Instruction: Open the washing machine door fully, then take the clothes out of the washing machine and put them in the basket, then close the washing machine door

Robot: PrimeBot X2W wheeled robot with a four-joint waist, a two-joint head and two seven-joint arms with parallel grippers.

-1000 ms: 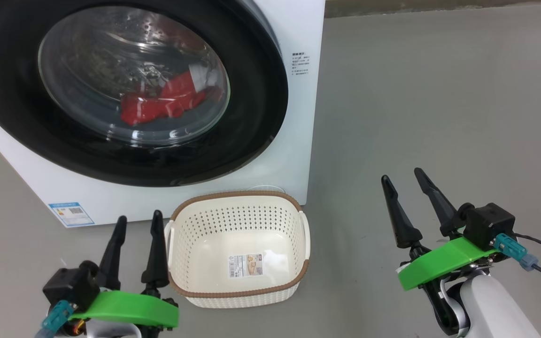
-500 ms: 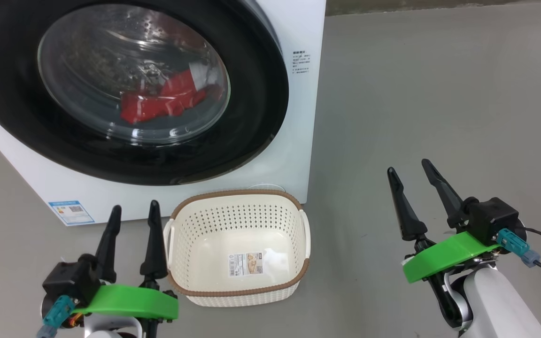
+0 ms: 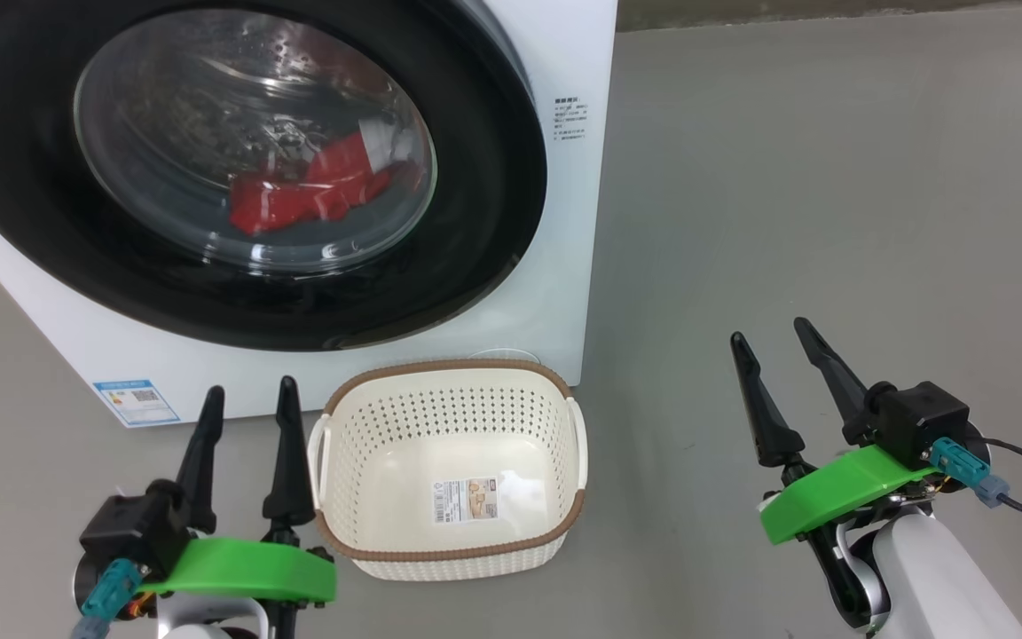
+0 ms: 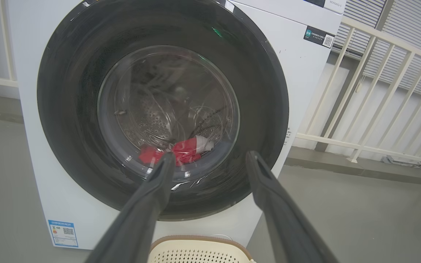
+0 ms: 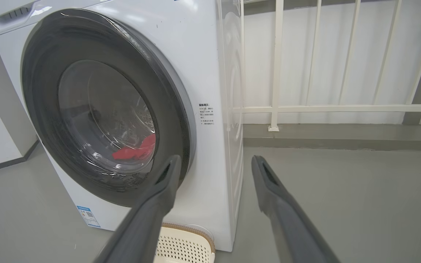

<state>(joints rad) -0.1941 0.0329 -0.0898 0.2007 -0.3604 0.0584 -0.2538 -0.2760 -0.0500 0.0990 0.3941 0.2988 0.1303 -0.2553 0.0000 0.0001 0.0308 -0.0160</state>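
The white washing machine (image 3: 564, 222) (image 4: 305, 73) (image 5: 210, 73) stands ahead, and its black-rimmed washing machine door (image 3: 493, 222) (image 4: 68, 91) (image 5: 170, 109) is shut. Behind the glass lie the red clothes (image 3: 307, 191) (image 4: 181, 153) (image 5: 137, 149). On the floor in front sits the cream basket (image 3: 449, 470) (image 4: 196, 252) (image 5: 185, 244), with nothing in it but a sticker. My left gripper (image 3: 249, 399) (image 4: 208, 159) hangs open just left of the basket. Well to the right of the basket, my right gripper (image 3: 768, 333) (image 5: 214, 162) is open and holds nothing.
Grey floor (image 3: 830, 177) spreads out to the right of the machine. A white railing (image 5: 305, 108) (image 4: 378, 91) runs behind and beside the machine. A blue label (image 3: 137, 402) marks the machine's lower left front.
The right gripper rose a little, then dropped back slightly. The left gripper barely moved. Door, clothes and basket stay as they were.
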